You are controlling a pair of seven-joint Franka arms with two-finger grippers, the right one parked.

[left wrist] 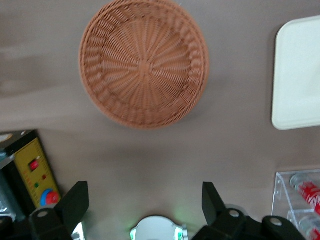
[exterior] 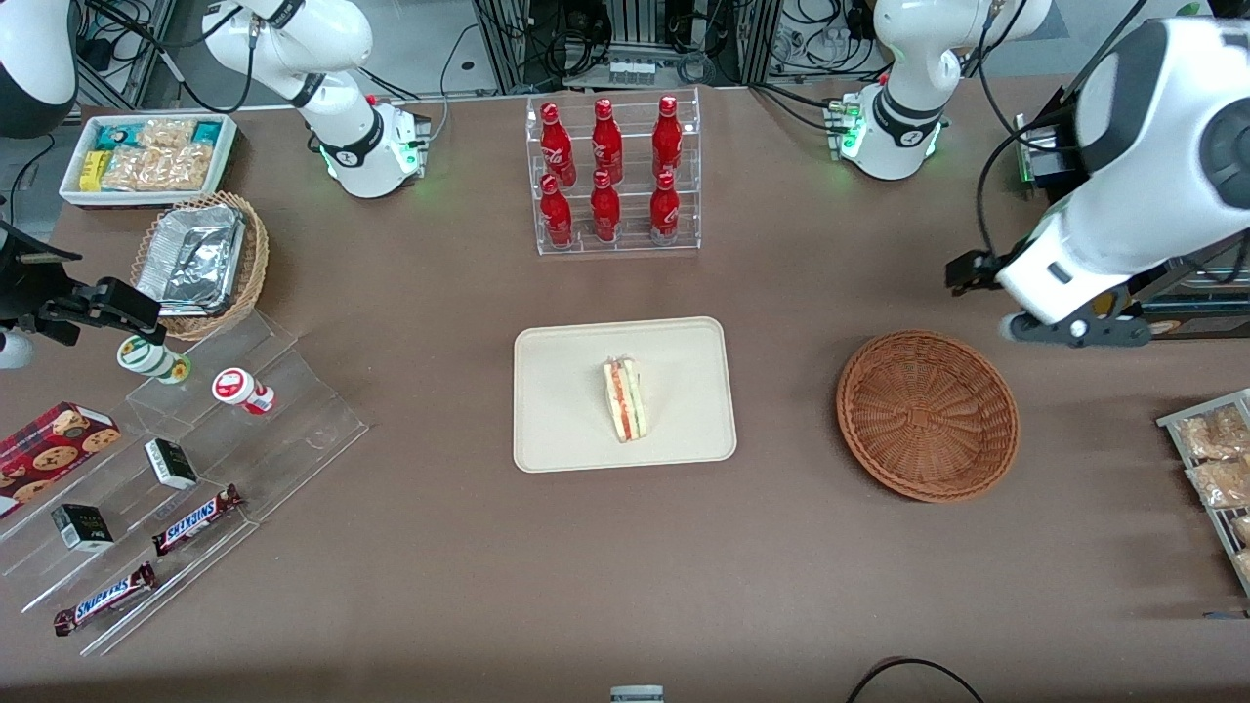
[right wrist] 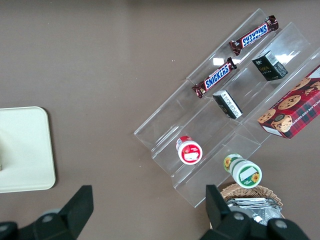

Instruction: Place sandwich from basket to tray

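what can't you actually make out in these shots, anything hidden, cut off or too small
- Left arm's hand: open in the left wrist view, empty, raised above the table beside the round reddish-brown wicker basket; in the front view a black finger sticks out to the left of the arm's white body.
- Cream-beige rectangular tray: cut off by the left wrist view's edge, so the triangular white-bread sandwich is missing there.
- Sandwich filling: front view, too small to identify.

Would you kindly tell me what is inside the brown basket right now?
Nothing: the basket shows only bare weave. The sandwich lies on the tray. The open claw hangs above the table beside the basket.
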